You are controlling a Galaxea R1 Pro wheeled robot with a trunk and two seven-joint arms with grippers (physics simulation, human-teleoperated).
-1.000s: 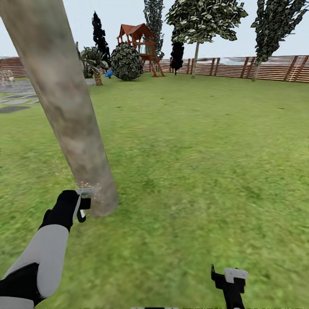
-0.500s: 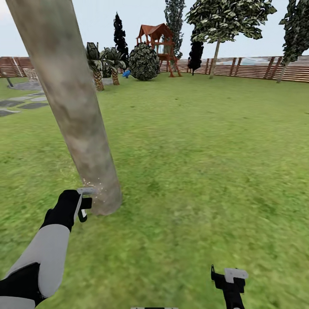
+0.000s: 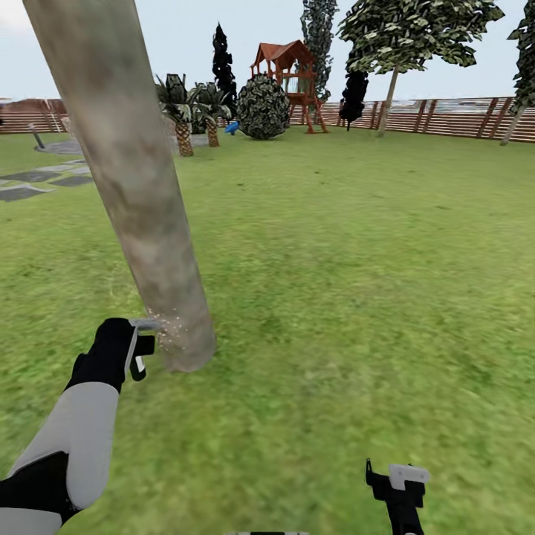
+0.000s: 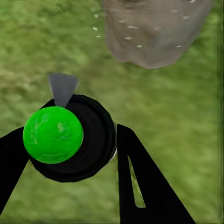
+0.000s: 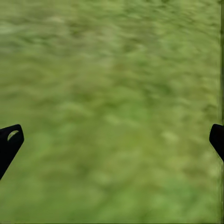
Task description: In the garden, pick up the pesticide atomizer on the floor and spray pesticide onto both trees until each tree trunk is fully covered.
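Right now your left gripper (image 4: 70, 154) squeezes the atomizer (image 4: 70, 137), puffing pesticide (image 3: 172, 327) only at the tree trunk (image 3: 134, 200) bottom; you could leave the top dry.

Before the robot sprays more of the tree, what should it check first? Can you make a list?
1. Sprayer held: ok. The left gripper has its fingers closed around the atomizer.
2. Nozzle aimed at the trunk: ok. It points at the base of the tree trunk.
3. Spray landing: ok. Pale pesticide specks show on the bark near the ground.
4. Whole trunk covered: not ok. The specks sit only low down; the bark higher up looks bare.
5. Right gripper free: ok. It is open over grass.
6. Other tree sprayed: cannot tell.
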